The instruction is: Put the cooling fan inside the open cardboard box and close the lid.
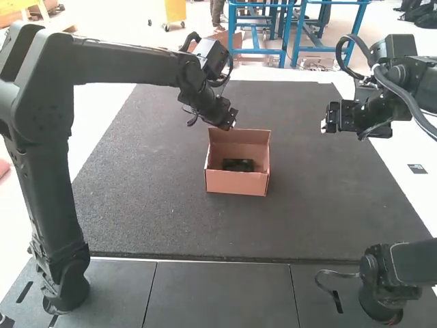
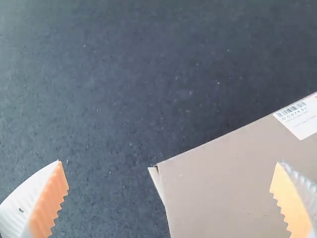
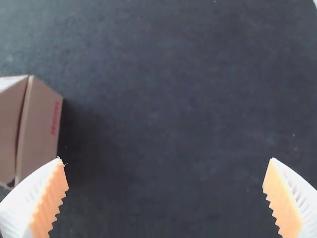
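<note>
There was one open brown cardboard box [image 1: 237, 179], one dark cooling fan [image 1: 237, 165], one black textured mat [image 1: 136, 184], and two grippers: left gripper [image 1: 229, 120], right gripper [image 1: 327, 118].

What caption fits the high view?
Left gripper open at the raised lid of the cardboard box, fan inside; right gripper open, apart.
</note>
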Controlling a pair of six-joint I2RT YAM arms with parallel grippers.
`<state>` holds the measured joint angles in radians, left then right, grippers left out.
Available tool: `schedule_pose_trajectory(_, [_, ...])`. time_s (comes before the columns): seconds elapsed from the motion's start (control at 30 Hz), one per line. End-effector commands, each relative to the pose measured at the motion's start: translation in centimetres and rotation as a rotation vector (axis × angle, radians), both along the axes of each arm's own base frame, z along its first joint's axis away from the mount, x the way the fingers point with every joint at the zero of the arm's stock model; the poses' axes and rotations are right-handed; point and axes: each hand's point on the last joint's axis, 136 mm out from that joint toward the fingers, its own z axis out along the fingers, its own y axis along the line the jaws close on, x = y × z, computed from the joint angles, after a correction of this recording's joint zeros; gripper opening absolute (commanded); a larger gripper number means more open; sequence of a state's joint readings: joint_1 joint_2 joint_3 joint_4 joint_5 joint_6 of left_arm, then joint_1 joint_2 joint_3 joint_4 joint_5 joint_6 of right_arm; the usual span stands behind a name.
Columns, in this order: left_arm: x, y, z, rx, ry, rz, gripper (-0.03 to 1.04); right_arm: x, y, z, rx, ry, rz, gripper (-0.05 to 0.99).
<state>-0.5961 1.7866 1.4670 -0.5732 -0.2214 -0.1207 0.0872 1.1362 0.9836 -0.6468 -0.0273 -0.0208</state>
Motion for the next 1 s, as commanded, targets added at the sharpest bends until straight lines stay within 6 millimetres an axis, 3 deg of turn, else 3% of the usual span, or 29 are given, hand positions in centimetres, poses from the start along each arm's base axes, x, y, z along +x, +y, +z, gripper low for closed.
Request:
schedule_pose_trajectory(0.0, [-1.1, -0.4, -1.2, 0.002, 0.042, -0.024, 0.97, -0.1, 0.3, 0.6, 0.021, -0.022, 0.016, 0.91])
schedule_pose_trajectory(0.23, [-2.7, -0.9, -3.4, 0.02, 0.089, -0.054, 0.97, -0.3, 0.9, 0.4, 0.054, -0.011, 0.034, 0.91])
schedule_pose_trajectory(0.5, [-2.6, -1.8, -4.8, 0.01, 0.074, -0.066, 0.97, -0.7, 1.2, 0.1, 0.073, 0.009, 0.048, 0.91])
schedule_pose_trajectory(0.77, [-3.4, -1.2, -8.2, 0.064, 0.162, -0.065, 0.97, -1.1, 1.5, 0.0, 0.08, 0.025, 0.055, 0.91])
schedule_pose_trajectory(0.97, [-3.6, -1.1, -9.1, 0.079, 0.183, -0.065, 0.97, -1.3, 1.6, -0.3, 0.086, 0.038, 0.059, 0.91])
